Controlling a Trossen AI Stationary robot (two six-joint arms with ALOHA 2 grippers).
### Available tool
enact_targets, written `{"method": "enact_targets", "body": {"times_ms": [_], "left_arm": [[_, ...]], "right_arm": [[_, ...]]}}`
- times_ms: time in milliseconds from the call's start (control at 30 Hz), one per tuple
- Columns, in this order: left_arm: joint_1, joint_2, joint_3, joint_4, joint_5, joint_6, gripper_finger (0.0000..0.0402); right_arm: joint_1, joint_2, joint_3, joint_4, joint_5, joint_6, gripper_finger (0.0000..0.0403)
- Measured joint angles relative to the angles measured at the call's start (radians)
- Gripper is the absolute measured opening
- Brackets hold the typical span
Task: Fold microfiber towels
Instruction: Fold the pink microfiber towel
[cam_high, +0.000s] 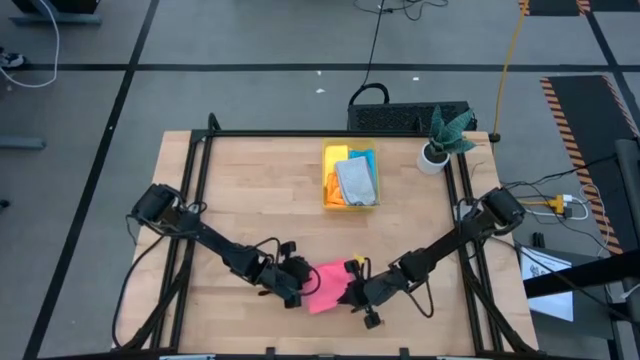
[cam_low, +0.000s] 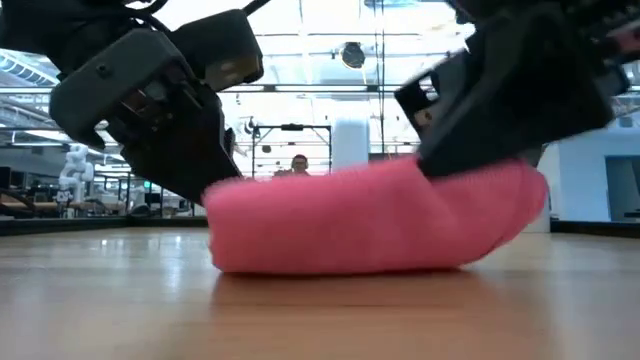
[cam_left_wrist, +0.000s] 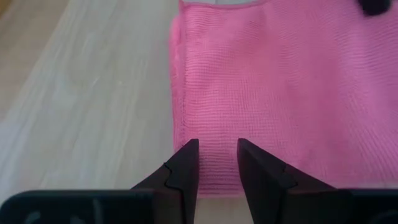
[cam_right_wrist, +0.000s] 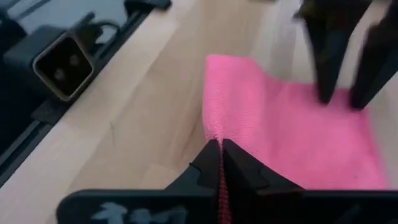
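Pink towel (cam_high: 328, 285) is lying near the bench's front edge, mid-width. Risk, imo: right tool (cam_right_wrist: 221, 163) is gripping only a thin edge, so cloth could be slipping out on the lift, or dragging w/ the left tool (cam_left_wrist: 217, 163) pinning it. Right tool is sitting fully closed, pinching the towel edge. Left tool is standing part open, tips down on the opposite edge, not gripping.
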Motion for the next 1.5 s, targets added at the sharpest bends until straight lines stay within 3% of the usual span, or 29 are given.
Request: {"method": "enact_targets", "body": {"times_ms": [167, 333, 633, 900, 1100, 1300, 1500], "left_arm": [[-0.013, 0.000, 0.000, 0.035, 0.005, 0.067, 0.0113], [0.025, 0.002, 0.003, 0.207, 0.062, 0.202, 0.0113], [0.056, 0.136, 0.005, 0.217, 0.121, 0.191, 0.0113], [0.046, 0.165, 0.005, 0.261, 0.161, 0.192, 0.0113], [0.044, 0.166, 0.003, 0.270, 0.164, 0.199, 0.0113], [0.041, 0.163, 0.003, 0.266, 0.157, 0.202, 0.0113], [0.019, 0.081, -0.001, 0.119, 0.116, 0.190, 0.0113]], "right_arm": [[-0.004, 0.002, 0.000, -0.036, -0.108, 0.043, 0.0003], [0.003, 0.002, 0.000, -0.019, -0.110, 0.035, 0.0003], [0.003, 0.000, 0.000, -0.014, -0.107, 0.032, 0.0002], [-0.027, -0.071, 0.000, -0.038, 0.030, 0.173, 0.0002], [-0.078, -0.074, -0.001, -0.171, 0.034, 0.291, 0.0002], [-0.092, -0.072, -0.001, -0.229, 0.109, 0.341, 0.0002], [-0.096, -0.072, -0.027, -0.219, 0.106, 0.342, 0.0002]]}}
